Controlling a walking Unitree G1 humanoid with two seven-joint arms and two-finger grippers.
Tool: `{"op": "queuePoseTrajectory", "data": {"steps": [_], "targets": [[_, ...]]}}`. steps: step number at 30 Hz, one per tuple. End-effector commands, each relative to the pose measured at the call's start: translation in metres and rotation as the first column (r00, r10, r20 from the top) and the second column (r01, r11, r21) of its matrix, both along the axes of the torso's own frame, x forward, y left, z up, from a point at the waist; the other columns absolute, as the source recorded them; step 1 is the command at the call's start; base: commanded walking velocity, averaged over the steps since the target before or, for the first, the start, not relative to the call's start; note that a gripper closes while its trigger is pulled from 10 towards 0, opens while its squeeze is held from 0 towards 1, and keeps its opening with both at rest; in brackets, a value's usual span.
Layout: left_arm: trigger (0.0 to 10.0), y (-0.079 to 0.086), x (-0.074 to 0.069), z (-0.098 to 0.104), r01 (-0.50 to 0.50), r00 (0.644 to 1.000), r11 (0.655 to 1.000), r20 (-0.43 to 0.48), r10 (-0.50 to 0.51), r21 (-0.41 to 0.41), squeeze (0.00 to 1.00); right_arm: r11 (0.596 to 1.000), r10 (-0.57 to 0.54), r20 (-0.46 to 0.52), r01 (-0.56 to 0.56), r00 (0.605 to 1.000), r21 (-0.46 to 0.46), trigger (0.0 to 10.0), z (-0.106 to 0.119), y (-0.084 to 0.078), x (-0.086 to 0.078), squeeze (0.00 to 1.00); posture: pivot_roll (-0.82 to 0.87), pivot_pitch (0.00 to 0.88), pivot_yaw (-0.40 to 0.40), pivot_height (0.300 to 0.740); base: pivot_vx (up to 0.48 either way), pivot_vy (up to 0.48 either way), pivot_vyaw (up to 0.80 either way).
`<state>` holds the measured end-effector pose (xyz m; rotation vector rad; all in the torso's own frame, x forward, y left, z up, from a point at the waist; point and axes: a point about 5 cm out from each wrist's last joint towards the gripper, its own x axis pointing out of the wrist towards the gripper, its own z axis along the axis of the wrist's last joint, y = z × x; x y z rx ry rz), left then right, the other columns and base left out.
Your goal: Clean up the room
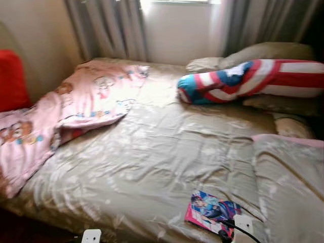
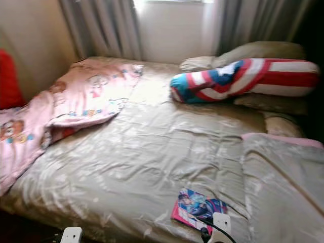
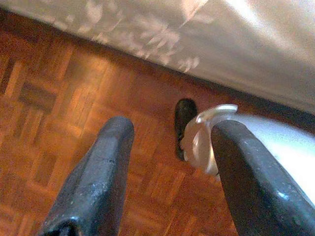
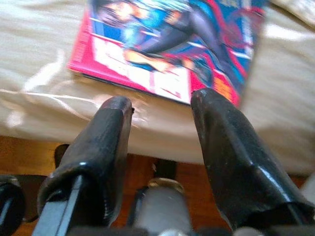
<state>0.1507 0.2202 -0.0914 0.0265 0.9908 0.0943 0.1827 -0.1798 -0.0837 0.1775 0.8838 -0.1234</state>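
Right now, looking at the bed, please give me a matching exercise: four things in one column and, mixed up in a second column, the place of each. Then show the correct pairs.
Things:
1. comic book
2. pink cartoon blanket
3. red, white and blue bolster pillow
4. left gripper

Places:
A. over the parquet floor, beside the bed
B. bunched on the bed's left side
D. far right of the bed, near the curtains
C. near edge of the bed, just ahead of the right gripper

Pairs: 1-C, 2-B, 3-D, 4-A

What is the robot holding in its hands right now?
Nothing. The right hand is open, its fingers apart just short of the comic book lying on the bed. The left hand is open too, over the wooden floor.
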Motion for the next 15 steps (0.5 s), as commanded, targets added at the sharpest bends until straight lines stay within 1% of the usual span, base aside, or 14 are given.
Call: {"op": "queuePoseTrajectory", "data": {"steps": [1, 2, 5, 7, 10, 11, 14, 15], "targets": [[10.0, -0.0017, 0.0044, 0.0011, 0.000, 1.000, 1.000, 0.003, 0.000, 0.000, 0.00, 1.000, -0.017, -0.019, 0.018, 1.000, 0.009, 10.0, -0.0020, -0.0015, -0.0040, 0.00, -0.03, 0.000, 0.012, 0.740, 0.000, 0.000, 0.00], [10.0, -0.0024, 0.0076, 0.0022, -0.003, 1.000, 1.000, 0.009, 0.003, -0.002, 0.00, 1.000, -0.007, -0.015, 0.007, 1.000, 0.008, 10.0, -0.0014, -0.0009, -0.0025, 0.00, -0.03, 0.000, 0.014, 0.740, 0.000, 0.000, 0.00], [10.0, -0.0025, 0.0110, 0.0034, -0.005, 1.000, 1.000, 0.014, 0.005, -0.004, 0.00, 1.000, -0.006, -0.011, 0.007, 1.000, 0.010, 10.0, -0.0007, -0.0006, -0.0009, 0.00, -0.02, 0.000, 0.015, 0.740, 0.000, 0.000, 0.00], [10.0, -0.0026, 0.0115, 0.0036, -0.007, 1.000, 1.000, 0.014, 0.007, -0.008, 0.00, 1.000, -0.008, -0.014, 0.008, 1.000, 0.011, 10.0, -0.0008, -0.0004, -0.0011, 0.00, -0.02, 0.015, 0.015, 0.740, 0.000, 0.000, 0.00], [10.0, -0.0023, 0.0108, 0.0033, -0.002, 1.000, 1.000, 0.008, 0.002, -0.007, 0.00, 1.000, -0.007, -0.017, 0.007, 1.000, 0.006, 10.0, -0.0011, -0.0004, -0.0015, 0.00, -0.02, 0.019, 0.016, 0.740, 0.000, 0.305, 0.00], [10.0, -0.0022, 0.0107, 0.0033, 0.002, 1.000, 1.000, 0.006, -0.002, -0.006, 0.00, 1.000, 0.004, -0.016, -0.004, 1.000, -0.002, 10.0, -0.0009, -0.0003, -0.0012, 0.00, -0.02, 0.034, 0.016, 0.740, 0.000, 0.334, 0.00], [10.0, -0.0020, 0.0109, 0.0033, 0.006, 1.000, 1.000, 0.005, -0.006, -0.004, 0.00, 1.000, 0.014, 0.002, -0.014, 1.000, -0.008, 10.0, 0.0001, -0.0002, -0.0002, 0.00, -0.02, 0.044, 0.016, 0.740, 0.000, 0.336, 0.00], [10.0, -0.0019, 0.0109, 0.0034, 0.006, 1.000, 1.000, 0.005, -0.006, -0.004, 0.00, 1.000, 0.015, 0.003, -0.015, 1.000, -0.006, 10.0, 0.0001, 0.0002, -0.0002, 0.00, -0.01, 0.047, 0.015, 0.740, 0.000, 0.337, 0.80]]}}
